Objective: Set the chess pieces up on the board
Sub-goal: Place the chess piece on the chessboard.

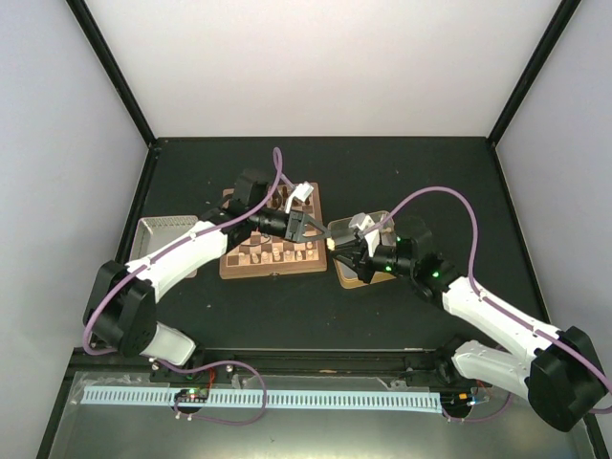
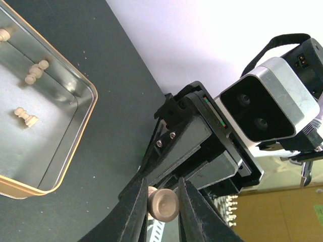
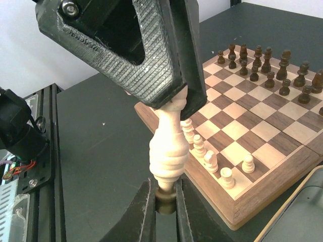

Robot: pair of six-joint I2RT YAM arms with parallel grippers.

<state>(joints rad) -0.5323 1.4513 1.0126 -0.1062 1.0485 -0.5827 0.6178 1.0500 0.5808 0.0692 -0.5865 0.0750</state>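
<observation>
One pale chess piece hangs in the air off the board's near corner, gripped at both ends. My right gripper is shut on its lower end. My left gripper comes down from above and pinches the upper end. In the left wrist view the piece's round end sits squeezed between the left gripper's fingers. From the top view the two grippers meet at the piece, right of the board. Pale pieces and dark pieces stand on the board.
A gold-rimmed tin lies under the grippers with a few pale pieces in it; in the top view this tin sits right of the board. A silver tray lies at the left. The right wrist camera housing is close by.
</observation>
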